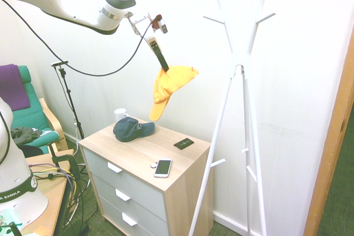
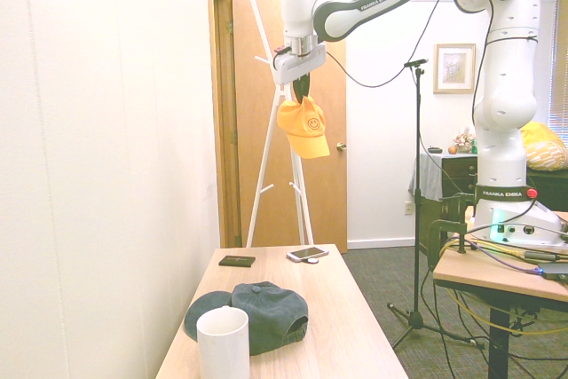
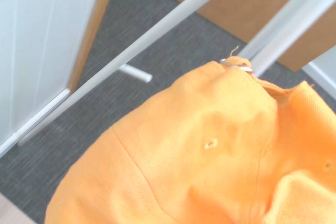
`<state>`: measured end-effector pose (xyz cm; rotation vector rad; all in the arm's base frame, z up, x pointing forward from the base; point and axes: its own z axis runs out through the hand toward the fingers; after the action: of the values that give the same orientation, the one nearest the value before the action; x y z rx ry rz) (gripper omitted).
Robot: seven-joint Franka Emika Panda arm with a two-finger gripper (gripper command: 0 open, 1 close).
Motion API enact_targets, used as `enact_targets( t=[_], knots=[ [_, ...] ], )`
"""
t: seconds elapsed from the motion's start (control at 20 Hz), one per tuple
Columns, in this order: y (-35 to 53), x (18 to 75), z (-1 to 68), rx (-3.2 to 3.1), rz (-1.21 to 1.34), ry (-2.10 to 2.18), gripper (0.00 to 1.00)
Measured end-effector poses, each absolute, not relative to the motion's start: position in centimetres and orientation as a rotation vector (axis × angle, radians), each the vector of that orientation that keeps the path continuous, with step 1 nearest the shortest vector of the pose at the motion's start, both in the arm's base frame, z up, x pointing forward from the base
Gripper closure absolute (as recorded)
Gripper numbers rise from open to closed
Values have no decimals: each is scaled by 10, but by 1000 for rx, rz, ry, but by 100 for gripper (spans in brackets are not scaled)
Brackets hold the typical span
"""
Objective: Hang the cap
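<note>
Yellow-orange fabric hangs in mid-air: the cap [image 1: 170, 88] dangles from the gripper [image 1: 164, 66], whose dark fingers are clamped tight on its crown, brim pointing down. In the first exterior view it sits at about one o'clock from the wooden dresser [image 1: 145, 157] top and at nine o'clock from the hub of the white coat stand [image 1: 239, 62], apart from it. From the second exterior view, the cap [image 2: 304, 128] shows a small smiley emblem and hangs in front of the brown door [image 2: 330, 113], with the stand's legs just at seven o'clock of it.

On the dresser lie a dark navy cap [image 1: 131, 129], a white mug [image 1: 120, 114] behind it, a white phone [image 1: 162, 167] near the front edge and a small black card [image 1: 183, 143]. The wrist view is filled with orange cloth [image 3: 210, 156], with the stand's white poles [image 3: 157, 35] crossing grey carpet beyond.
</note>
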<state>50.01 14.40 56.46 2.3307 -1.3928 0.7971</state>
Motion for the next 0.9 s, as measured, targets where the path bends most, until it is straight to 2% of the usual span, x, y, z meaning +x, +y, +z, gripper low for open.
enact_targets(
  t=[0.35, 0.9],
  knots=[
    [112, 479, 616, 2213, 927, -1321, 100],
    [126, 475, 668, 2085, 1066, -1211, 100]
  ],
)
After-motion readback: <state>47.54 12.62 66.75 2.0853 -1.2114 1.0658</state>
